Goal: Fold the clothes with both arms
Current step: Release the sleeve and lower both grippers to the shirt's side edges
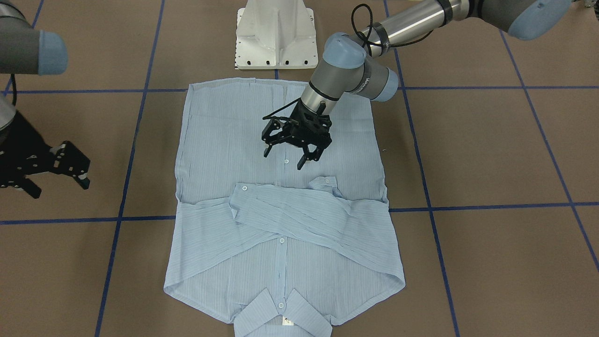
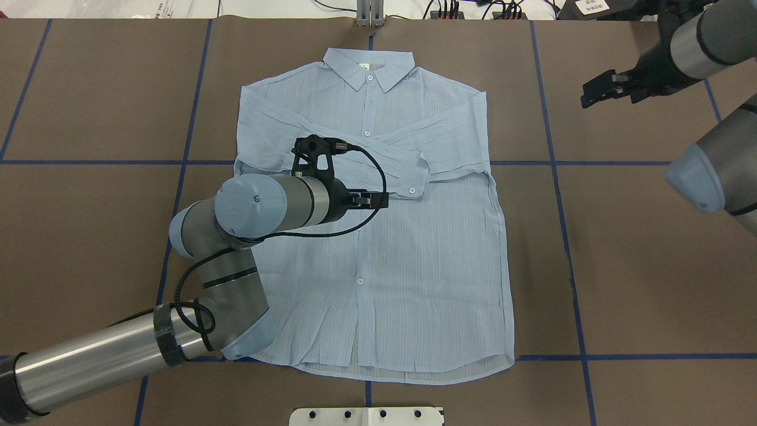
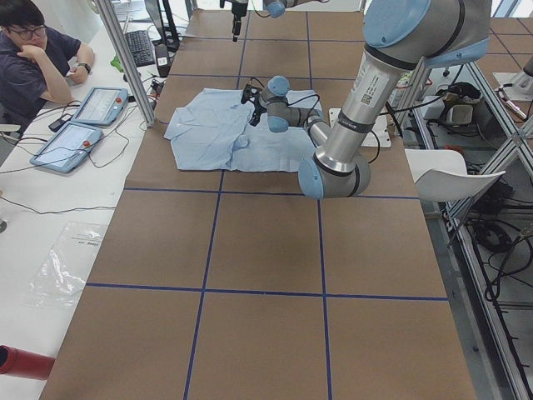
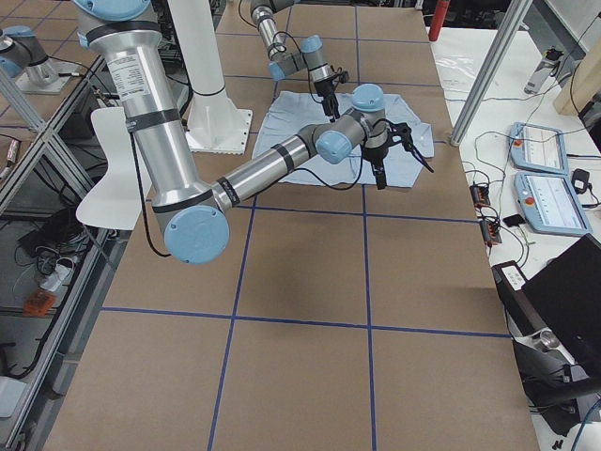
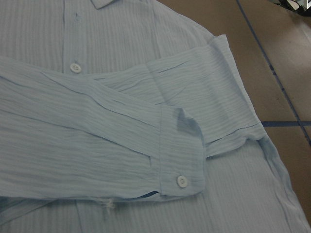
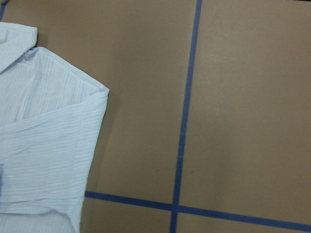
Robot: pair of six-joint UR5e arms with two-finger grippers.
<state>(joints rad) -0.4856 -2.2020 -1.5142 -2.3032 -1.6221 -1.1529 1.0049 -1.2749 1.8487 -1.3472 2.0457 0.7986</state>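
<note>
Light-blue cloth: the shirt lies flat mid-desk, collar toward the edge far from the robot, sleeves crossed over its chest. The left claw hangs over the button line, pointing down with fingers wide (the overhead view shows them beyond the wrist). Only the left wrist view shows a buttoned cuff close up. The right claw, also wide, hangs over bare desk beside the shirt. The collar label is unreadable.

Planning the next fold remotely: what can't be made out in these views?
Shirt hem corner: overhead, hidden under the left arm.
Collar: front view, cut by the bottom edge.
Collar label: text too small.
</note>
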